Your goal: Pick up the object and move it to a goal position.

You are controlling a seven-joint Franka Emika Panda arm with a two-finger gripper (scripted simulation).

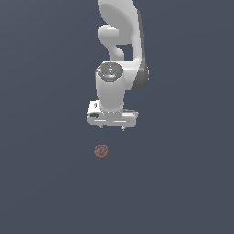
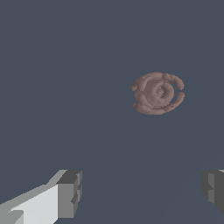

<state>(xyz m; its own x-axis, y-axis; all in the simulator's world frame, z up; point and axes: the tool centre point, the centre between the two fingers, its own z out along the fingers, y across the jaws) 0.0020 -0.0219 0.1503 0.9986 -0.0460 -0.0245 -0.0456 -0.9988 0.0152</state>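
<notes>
The object (image 1: pixel 102 152) is a small reddish-brown lump with a swirled, bumpy top, lying on the flat dark grey surface. The wrist view shows the object (image 2: pixel 158 93) from above, apart from both fingers. My white gripper (image 1: pixel 112 128) hangs above the surface, a short way beyond the object and slightly toward the exterior view's right. It is open, its two grey fingertips (image 2: pixel 70 193) set wide apart with nothing between them. The gripper (image 2: pixel 141 192) touches nothing.
A plain dark grey surface (image 1: pixel 183 183) fills both views. The white arm (image 1: pixel 121 55) rises behind the gripper toward the top of the exterior view.
</notes>
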